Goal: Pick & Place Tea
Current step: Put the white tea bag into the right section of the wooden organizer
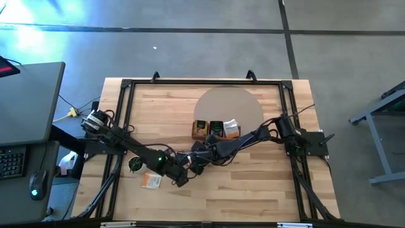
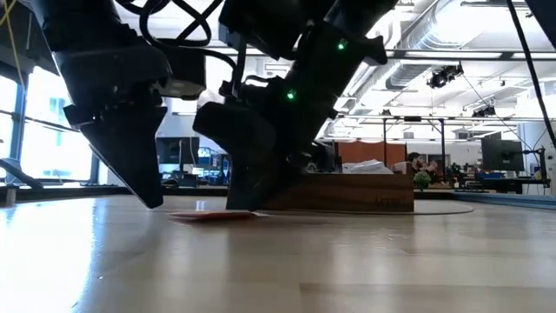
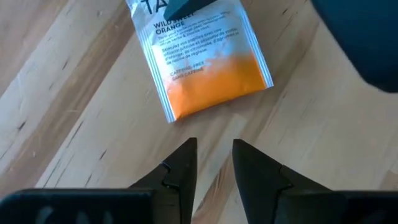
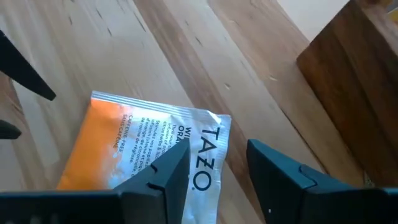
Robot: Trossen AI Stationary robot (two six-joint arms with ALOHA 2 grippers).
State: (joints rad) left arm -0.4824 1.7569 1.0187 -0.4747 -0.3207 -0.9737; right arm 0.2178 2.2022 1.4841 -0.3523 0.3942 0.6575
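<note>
A white-and-orange tea packet (image 3: 205, 59) lies flat on the wood between my two grippers, also in the right wrist view (image 4: 143, 146) and the low view (image 2: 208, 215). My left gripper (image 3: 214, 152) hovers just short of its orange end, fingers a narrow gap apart, touching nothing. My right gripper (image 4: 217, 162) is open at the packet's white end. In the high view both grippers meet near the table's middle (image 1: 183, 171). A white-and-orange packet (image 1: 150, 180) shows just left of them there; whether it is the same one I cannot tell. My right gripper has one fingertip (image 4: 171, 165) down on the packet's white printed end (image 4: 202, 146). The other finger (image 4: 273, 165) stands past the packet's edge, over bare wood. The fingers come from above, slanting. The packet lies flat on the table.
The long wooden tray (image 1: 216, 130) sits just beyond the grippers toward the far edge, with packets in it, on a pale round mat (image 1: 231, 101). A small green-centred cup (image 1: 135, 164) stands left of the grippers. Bare wood lies toward the near edge (image 1: 240, 196).
</note>
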